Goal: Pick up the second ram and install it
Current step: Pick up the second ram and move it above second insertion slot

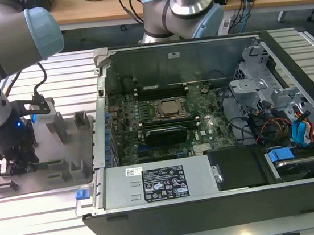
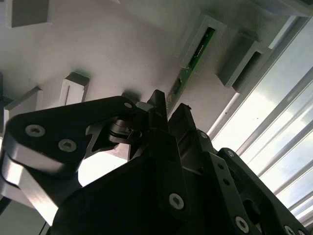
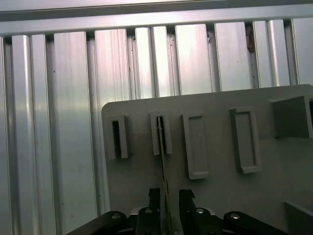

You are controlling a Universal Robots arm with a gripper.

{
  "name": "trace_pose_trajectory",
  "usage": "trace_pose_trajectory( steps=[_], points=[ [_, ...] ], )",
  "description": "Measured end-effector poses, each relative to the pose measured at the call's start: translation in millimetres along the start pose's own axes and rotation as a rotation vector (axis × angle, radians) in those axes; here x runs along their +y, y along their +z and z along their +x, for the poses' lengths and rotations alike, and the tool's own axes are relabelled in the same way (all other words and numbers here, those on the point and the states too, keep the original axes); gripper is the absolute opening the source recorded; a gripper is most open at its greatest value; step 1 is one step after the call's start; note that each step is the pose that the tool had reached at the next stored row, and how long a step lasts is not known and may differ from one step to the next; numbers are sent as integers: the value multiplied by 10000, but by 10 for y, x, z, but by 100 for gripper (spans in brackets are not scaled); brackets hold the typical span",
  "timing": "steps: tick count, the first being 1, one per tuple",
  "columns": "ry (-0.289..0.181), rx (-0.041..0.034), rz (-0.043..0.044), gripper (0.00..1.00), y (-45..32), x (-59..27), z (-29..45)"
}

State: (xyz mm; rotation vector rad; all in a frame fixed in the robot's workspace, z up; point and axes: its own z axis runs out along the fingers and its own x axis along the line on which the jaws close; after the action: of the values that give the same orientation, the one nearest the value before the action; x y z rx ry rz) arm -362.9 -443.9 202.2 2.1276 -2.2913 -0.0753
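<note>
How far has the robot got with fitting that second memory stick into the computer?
Early days. Done: the claw sits astride the green RAM stick. In hand: nothing is gripped. The claw looks open, with a gap beside the stick, which stands in its slot on the grey fixture tray. Left: the stick is not yet lifted, nor seated in the motherboard.

1 ram (image 3: 163, 161), 1 fixture plate (image 3: 220, 196), 1 PC (image 1: 202, 209).

Matt grey plastic fixture (image 3: 215, 196) rests on a table (image 3: 68, 122) of shiny, grooved bare metal.
</note>
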Motion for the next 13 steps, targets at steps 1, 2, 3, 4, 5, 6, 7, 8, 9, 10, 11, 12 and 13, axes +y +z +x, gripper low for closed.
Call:
trace_pose_trajectory(
  steps=[1, 2, 3, 4, 5, 6, 7, 8, 9, 10, 11, 12, 13],
  points=[
    [0, 1, -2, 30, 27, -1, 1],
    [1, 1, -2, 30, 27, -1, 1],
    [1, 0, -1, 30, 29, -1, 1],
    [1, 1, -1, 22, 29, -1, 1],
    [1, 0, -1, 15, 30, -1, 1],
    [0, 0, 0, 15, 30, -1, 1],
    [0, 0, -1, 14, 30, -1, 1],
    [1, 1, -1, 14, 30, -1, 1],
    [1, 1, -1, 14, 31, -1, 1],
    [1, 0, -1, 14, 31, -1, 1],
    [0, 1, -1, 14, 32, -1, 1],
    [1, 1, -1, 14, 32, -1, 1],
    [1, 1, 0, 14, 33, -1, 1]
  ],
)
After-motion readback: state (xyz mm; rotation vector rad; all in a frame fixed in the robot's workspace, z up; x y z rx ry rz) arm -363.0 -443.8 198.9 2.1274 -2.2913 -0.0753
